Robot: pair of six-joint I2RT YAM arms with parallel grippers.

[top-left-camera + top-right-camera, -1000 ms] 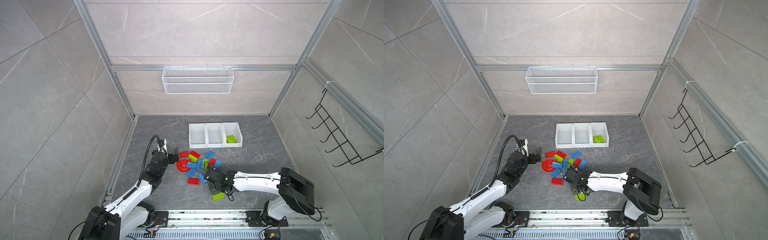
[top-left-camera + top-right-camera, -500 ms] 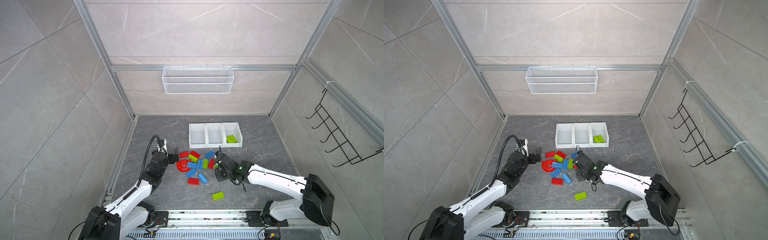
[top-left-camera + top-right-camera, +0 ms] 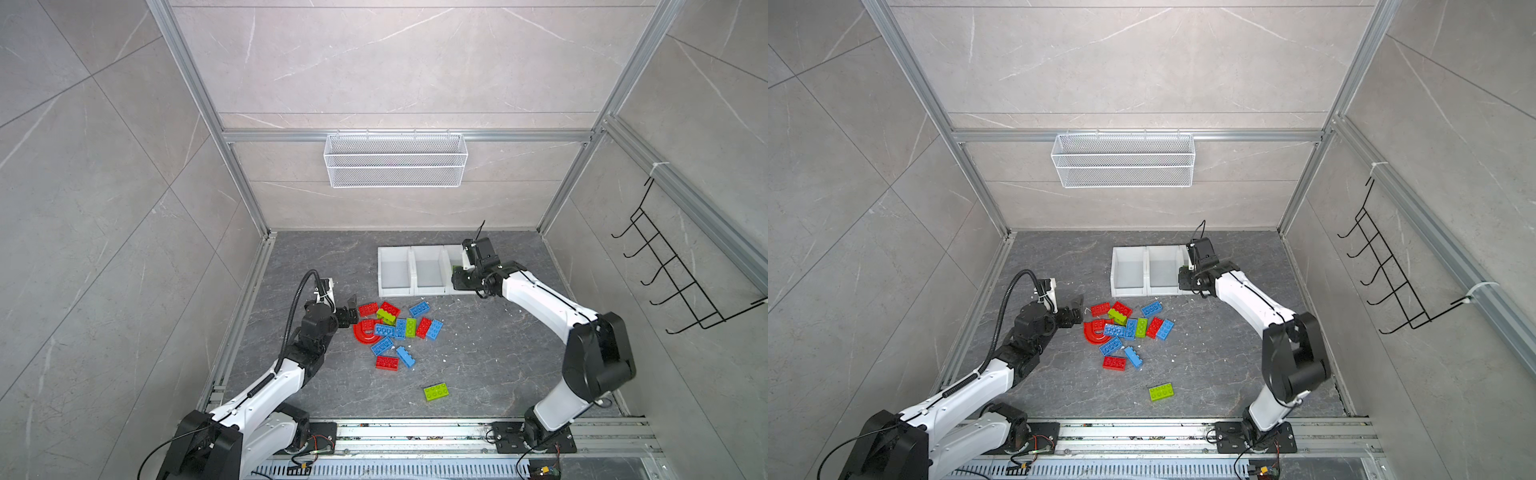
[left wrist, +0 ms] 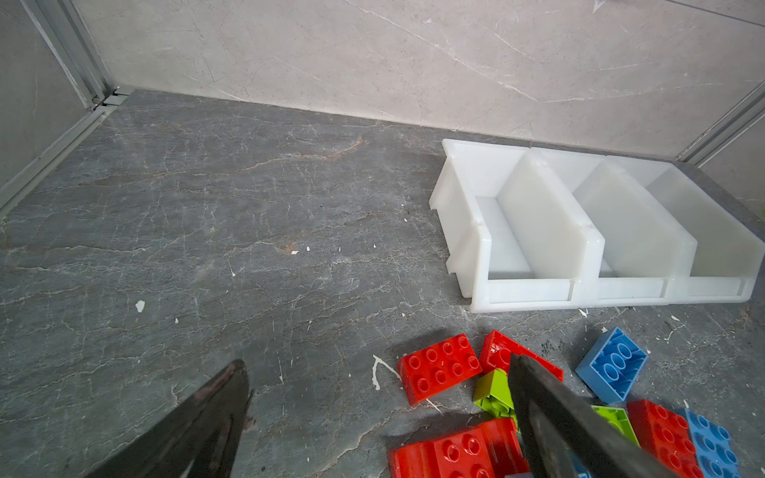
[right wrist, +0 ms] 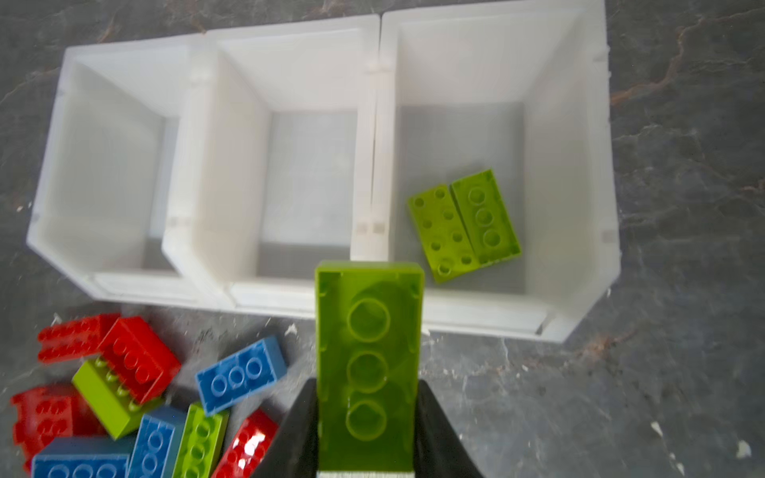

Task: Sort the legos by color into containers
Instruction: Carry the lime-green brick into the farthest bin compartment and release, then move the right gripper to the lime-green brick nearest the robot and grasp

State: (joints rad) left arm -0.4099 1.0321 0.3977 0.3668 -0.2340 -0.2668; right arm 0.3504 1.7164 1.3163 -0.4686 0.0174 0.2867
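Only right wrist view shows right tool [image 5: 367, 397] clamping green lego [image 5: 368, 331]

Both top views look steeply down from high at the front, taking in the whole counter [image 3: 498, 353]. The left wrist view sits low, facing the containers [image 4: 538, 223] obliquely; the right wrist view hangs close above them. All four share containers and legos [image 3: 400, 328].

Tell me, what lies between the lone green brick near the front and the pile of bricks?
Only bare grey tabletop with a few white flecks separates the lone green brick from the pile, as both top views show.
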